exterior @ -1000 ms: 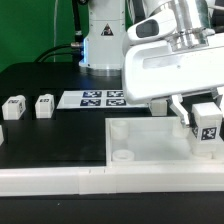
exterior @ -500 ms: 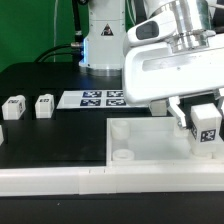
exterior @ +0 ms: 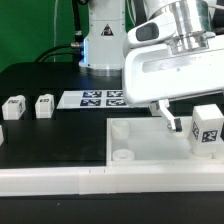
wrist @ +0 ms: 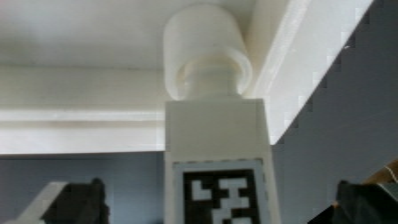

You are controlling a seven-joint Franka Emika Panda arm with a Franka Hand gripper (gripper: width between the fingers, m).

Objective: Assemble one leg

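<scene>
Leg (wrist: pixel 217 140) stands between the fingers of the end effector (wrist: pixel 226 200). Fingers are spread wide, with a gap on each side, gripping nothing. Long axis runs straight out from the end effector, peg end foremost, toward the white panel (exterior: pixel 145 140) corner at the exterior view's right.

Arm (exterior: pixel 180 20) bent low at exterior view's right; gripper (wrist: pixel 228 198) pointing down, 2 fingers (exterior: pixel 169 118) spread apart.

gripper (wrist: pixel 221 200) opened, leg (exterior: pixel 207 130) let go
</scene>
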